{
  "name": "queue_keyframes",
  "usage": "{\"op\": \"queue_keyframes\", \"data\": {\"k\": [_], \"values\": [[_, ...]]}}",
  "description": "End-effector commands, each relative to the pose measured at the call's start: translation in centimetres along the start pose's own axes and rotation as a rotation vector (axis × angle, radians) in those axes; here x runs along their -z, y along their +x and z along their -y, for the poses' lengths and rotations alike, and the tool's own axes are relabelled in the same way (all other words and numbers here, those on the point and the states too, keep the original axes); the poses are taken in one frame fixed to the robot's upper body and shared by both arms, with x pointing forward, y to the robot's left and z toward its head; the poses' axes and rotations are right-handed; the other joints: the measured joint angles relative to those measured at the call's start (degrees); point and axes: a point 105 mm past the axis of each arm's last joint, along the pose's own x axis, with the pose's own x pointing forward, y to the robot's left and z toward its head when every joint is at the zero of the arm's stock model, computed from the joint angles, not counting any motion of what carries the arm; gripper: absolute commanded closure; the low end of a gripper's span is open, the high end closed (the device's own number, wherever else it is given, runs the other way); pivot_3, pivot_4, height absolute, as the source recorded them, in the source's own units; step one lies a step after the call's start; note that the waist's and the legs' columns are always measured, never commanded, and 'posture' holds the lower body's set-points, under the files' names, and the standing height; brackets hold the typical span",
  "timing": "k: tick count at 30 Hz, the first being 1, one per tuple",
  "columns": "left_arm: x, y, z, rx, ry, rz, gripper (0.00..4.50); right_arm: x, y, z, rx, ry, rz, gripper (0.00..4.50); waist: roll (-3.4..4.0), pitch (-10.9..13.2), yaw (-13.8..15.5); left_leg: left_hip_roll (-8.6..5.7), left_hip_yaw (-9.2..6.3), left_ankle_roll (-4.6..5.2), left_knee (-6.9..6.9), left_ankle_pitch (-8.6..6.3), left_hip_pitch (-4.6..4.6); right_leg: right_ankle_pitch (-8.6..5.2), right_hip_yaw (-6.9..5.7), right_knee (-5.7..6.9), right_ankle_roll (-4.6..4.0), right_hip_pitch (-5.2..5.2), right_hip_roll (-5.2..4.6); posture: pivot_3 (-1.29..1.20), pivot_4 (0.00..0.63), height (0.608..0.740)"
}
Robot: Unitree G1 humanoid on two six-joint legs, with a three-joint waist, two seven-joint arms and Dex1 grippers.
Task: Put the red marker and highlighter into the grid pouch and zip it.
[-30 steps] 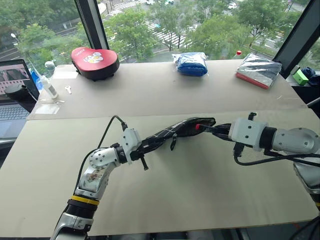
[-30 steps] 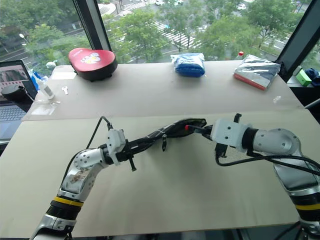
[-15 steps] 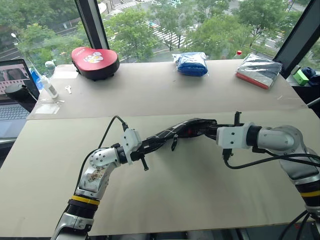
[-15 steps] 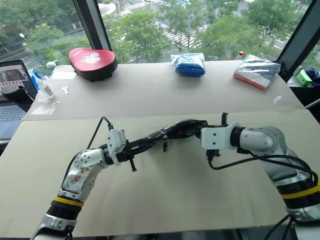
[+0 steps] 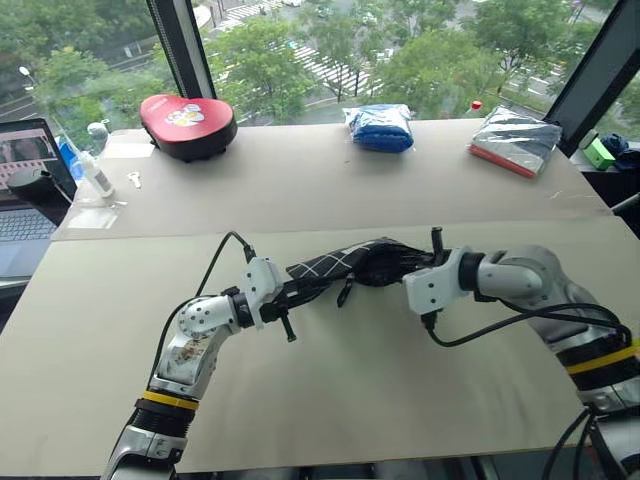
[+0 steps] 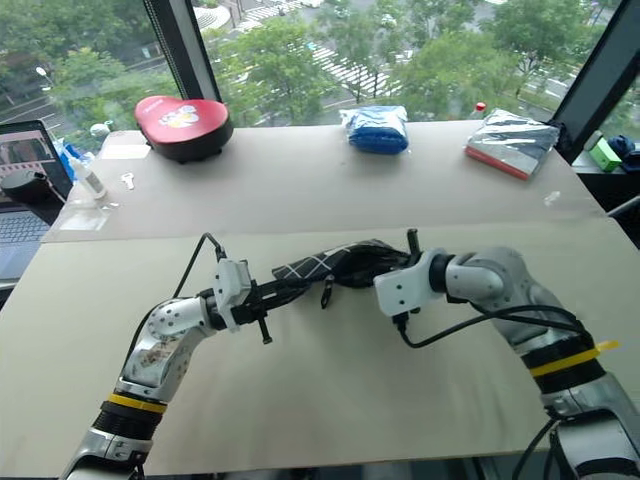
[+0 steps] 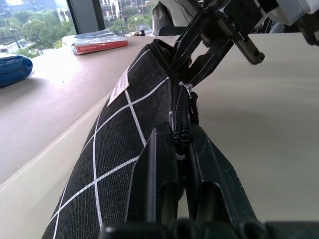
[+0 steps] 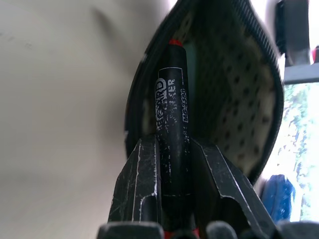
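Observation:
The grid pouch, black with white lines, hangs stretched above the table between my two grippers. My left gripper is shut on its closed end, by the zipper. The other end gapes open, showing a dotted lining. My right gripper is shut on the red marker, a black barrel with a red tip, and the marker's front half sits inside the open mouth. From the head, the right gripper points left into the pouch. The highlighter is out of view.
A red rounded case, a blue bag and a silver packet lie along the far edge by the window. A laptop and a small bottle stand at the far left.
My right gripper has moved left and down and rolled, carrying the marker further into the pouch mouth. The left gripper has stayed still on the pouch.

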Motion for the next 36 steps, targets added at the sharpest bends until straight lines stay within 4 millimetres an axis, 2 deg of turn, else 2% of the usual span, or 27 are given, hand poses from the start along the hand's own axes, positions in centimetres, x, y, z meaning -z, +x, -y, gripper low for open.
{"op": "queue_keyframes", "data": {"k": [1, 4, 8, 10, 15, 20, 24, 26, 28, 29, 33, 36], "values": [[-1.3, 0.2, -0.3, 0.000, 0.042, 0.045, 4.50, -2.2, 1.2, 2.2, 0.068, -0.022, 0.087, 4.01, 0.00, 0.0, 0.0, 0.06, 0.00, -0.04, 0.01, -0.01, -0.01, 0.02, 0.00, -0.01, -0.03, -0.01, 0.05, 0.00, 0.150, 0.740], [-1.4, 0.2, -0.3, -0.005, 0.042, 0.047, 4.50, -2.3, 1.5, 2.7, 0.088, 0.035, 0.102, 4.01, 0.00, 0.0, 0.3, 0.08, -0.01, -0.05, 0.01, 0.00, -0.01, 0.04, -0.01, 0.00, -0.07, -0.03, 0.08, 0.00, 0.150, 0.740], [-1.4, 0.2, -0.2, -0.010, 0.040, 0.048, 4.50, -2.5, 1.7, 2.4, 0.070, 0.075, 0.117, 4.01, 0.00, 0.0, 0.4, 0.07, -0.01, -0.05, 0.02, -0.01, -0.02, 0.05, -0.01, -0.04, -0.08, 0.00, 0.08, 0.00, 0.150, 0.740], [-1.3, 0.2, -0.2, -0.012, 0.039, 0.048, 4.50, -2.5, 1.6, 2.1, 0.052, 0.127, 0.120, 2.98, 0.00, 0.0, 0.3, 0.07, -0.01, -0.05, 0.02, -0.01, -0.01, 0.05, -0.01, -0.02, -0.08, -0.02, 0.08, 0.00, 0.150, 0.740], [-1.3, 0.2, -0.1, -0.015, 0.035, 0.047, 4.50, -0.6, 0.6, 3.8, 0.114, 0.136, 0.042, 1.45, 0.00, 0.0, 0.3, 0.11, -0.01, -0.07, 0.00, -0.01, -0.02, 0.06, -0.01, 0.00, -0.11, -0.05, 0.11, 0.00, 0.150, 0.740], [-1.2, 0.2, 0.0, -0.015, 0.034, 0.045, 4.50, 1.0, -1.3, 5.6, 0.209, 0.161, 0.011, 1.45, 0.00, 0.0, 0.3, 0.10, 0.00, -0.07, 0.00, -0.02, -0.02, 0.06, -0.01, -0.01, -0.11, -0.05, 0.10, 0.00, 0.150, 0.740], [-1.2, 0.2, -0.1, -0.014, 0.034, 0.043, 4.50, 1.5, -3.8, 7.1, 0.282, 0.307, 0.056, 1.45, 0.00, 0.0, 0.3, 0.11, -0.01, -0.08, -0.01, -0.02, -0.03, 0.07, -0.01, -0.02, -0.11, -0.05, 0.11, 0.00, 0.150, 0.740], [-1.1, 0.2, 0.0, -0.012, 0.033, 0.042, 4.50, 1.4, -5.8, 7.3, 0.268, 0.630, 0.150, 1.45, 0.00, 0.0, 0.3, 0.11, -0.01, -0.07, -0.02, -0.02, -0.03, 0.07, -0.01, -0.03, -0.11, -0.04, 0.10, 0.00, 0.150, 0.740], [-1.1, 0.2, 0.0, -0.010, 0.033, 0.041, 4.50, 0.3, -7.6, 6.5, 0.163, 0.912, 0.267, 1.45, 0.00, 0.0, 0.5, 0.15, -0.04, -0.07, -0.02, -0.02, -0.09, 0.08, 0.00, -0.08, -0.14, -0.03, 0.10, 0.00, 0.150, 0.740], [-1.1, 0.3, 0.0, -0.010, 0.033, 0.041, 4.50, -0.6, -8.4, 5.9, 0.100, 0.983, 0.310, 1.45, 0.00, 0.0, 0.7, 0.15, -0.09, -0.04, -0.01, -0.03, -0.11, 0.09, -0.01, -0.08, -0.15, -0.02, 0.09, 0.00, 0.150, 0.740], [-1.1, 0.2, -0.1, -0.013, 0.032, 0.041, 4.50, -3.1, -10.3, 2.8, -0.061, 1.128, 0.364, 1.45, 0.00, 0.0, 1.1, 0.15, -0.11, 0.10, -0.01, -0.18, -0.16, 0.09, -0.02, -0.18, -0.15, -0.03, 0.08, 0.00, 0.150, 0.740], [-1.1, 0.2, -0.1, -0.014, 0.030, 0.041, 4.50, -4.3, -10.0, 0.3, -0.127, 1.236, 0.348, 1.45, 0.00, 0.0, 0.9, 0.17, -0.07, 0.11, -0.01, -0.21, -0.14, 0.08, -0.01, -0.17, -0.15, -0.02, 0.07, 0.00, 0.150, 0.740]]}}
